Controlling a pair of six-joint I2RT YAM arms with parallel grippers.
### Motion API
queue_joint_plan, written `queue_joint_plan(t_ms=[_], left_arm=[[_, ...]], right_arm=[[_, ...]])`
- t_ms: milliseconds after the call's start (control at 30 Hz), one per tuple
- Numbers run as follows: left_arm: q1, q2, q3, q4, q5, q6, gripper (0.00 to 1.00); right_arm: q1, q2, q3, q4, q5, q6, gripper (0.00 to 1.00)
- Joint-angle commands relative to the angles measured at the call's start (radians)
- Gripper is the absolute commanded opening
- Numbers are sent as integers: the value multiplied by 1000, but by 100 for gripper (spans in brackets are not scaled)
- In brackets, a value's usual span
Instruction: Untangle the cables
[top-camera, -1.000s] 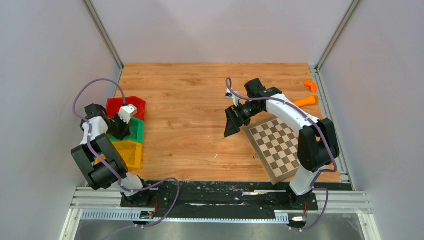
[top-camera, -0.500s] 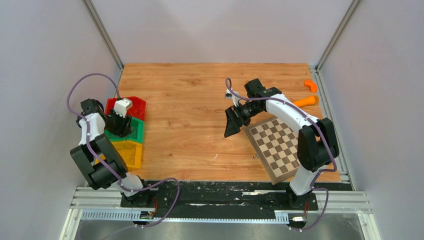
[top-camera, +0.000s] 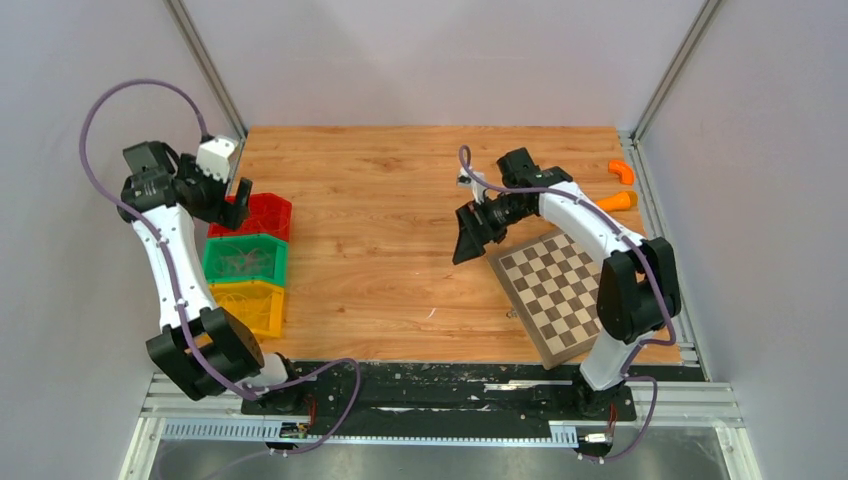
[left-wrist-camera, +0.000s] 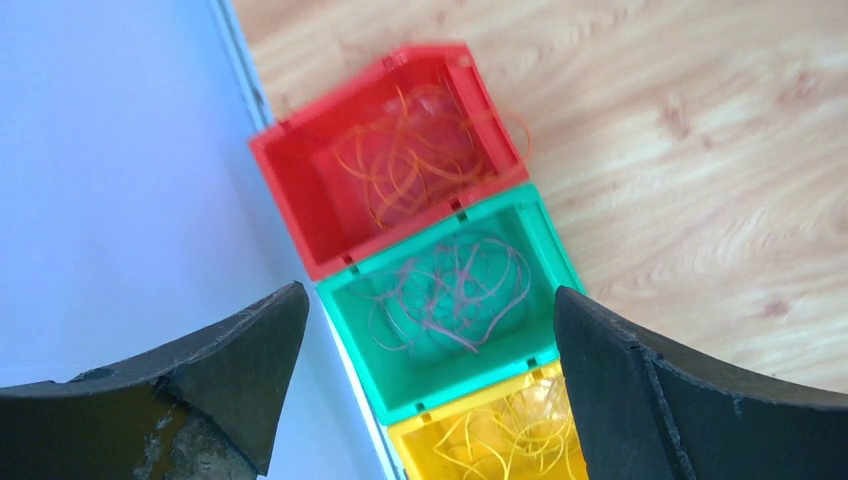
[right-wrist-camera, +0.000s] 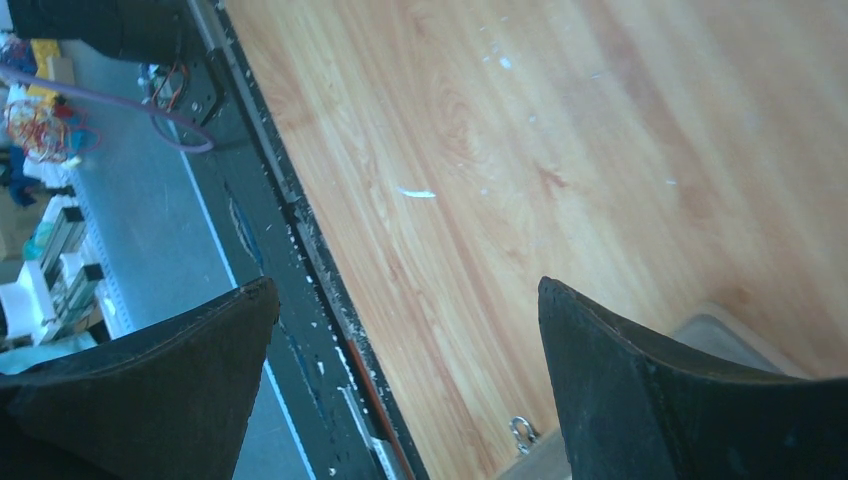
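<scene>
My left pincer (left-wrist-camera: 428, 300) hangs wide open and empty, high over three bins in a row by the wall. The cables (left-wrist-camera: 460, 280) lie beneath it, sorted by bin. An orange tangle (left-wrist-camera: 415, 160) fills the red bin (left-wrist-camera: 290, 190) past my fingertips. A pale tangle (left-wrist-camera: 440, 310) sits in the green bin (left-wrist-camera: 550, 250) between my fingers. A yellow tangle (left-wrist-camera: 510, 435) is in the yellow bin (left-wrist-camera: 420, 445) nearest my wrist. My right pincer (right-wrist-camera: 405, 290) is also spread open and holds nothing. It is over the bare wooden table (top-camera: 370, 230), just beside the chessboard (top-camera: 555, 290).
</scene>
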Motion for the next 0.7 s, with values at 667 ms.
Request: queue_joint_plan(t_ms=[667], left_arm=[[-658, 115, 88, 190, -250, -785, 100]], right_arm=[[-452, -423, -304, 295, 237, 172, 100]])
